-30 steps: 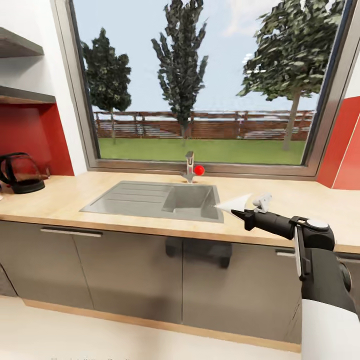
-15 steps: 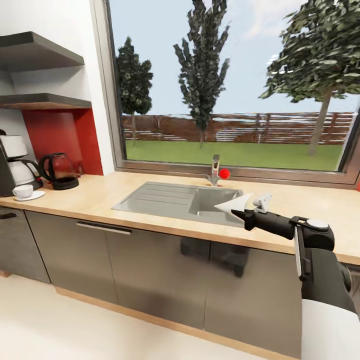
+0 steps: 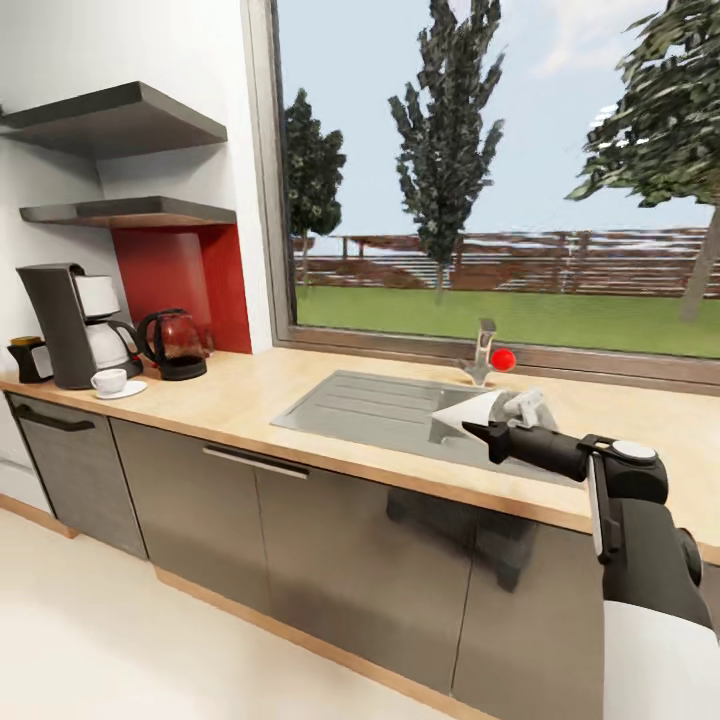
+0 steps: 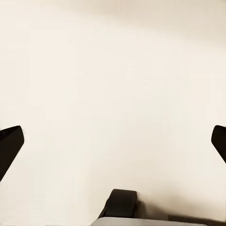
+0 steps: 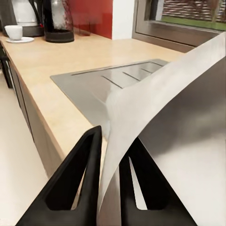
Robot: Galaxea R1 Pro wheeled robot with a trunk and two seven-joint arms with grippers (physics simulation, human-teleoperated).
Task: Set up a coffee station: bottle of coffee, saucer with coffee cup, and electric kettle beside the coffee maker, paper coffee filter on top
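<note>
Holding the filter (image 3: 478, 408) in my right gripper (image 3: 472, 430), I see its fingers (image 5: 75, 175) pinched on the sheet's near edge, one black finger on each side of the white paper. The filter hangs over the near right part of the sink (image 3: 370, 408), above the countertop (image 3: 240, 395).

Far to the left, the coffee maker (image 3: 62, 325) stands on the countertop against the wall. The bottle (image 3: 28, 358) sits just left of it. The cup (image 3: 108, 380) rests on the saucer (image 3: 122, 390), just in front of the coffee maker. The kettle (image 3: 176, 343) stands just right of the coffee maker, before the red backsplash (image 3: 180, 275). The shelf (image 3: 130, 211) hangs above them, with a second board (image 3: 120, 115) higher up.

On my left gripper (image 4: 113, 146), the two dark fingertips (image 4: 9, 146) sit wide apart at the edges of the wrist view, with plain pale surface between them. The faucet (image 3: 484, 350) stands at the far side of the sink, below the window (image 3: 500, 180).
</note>
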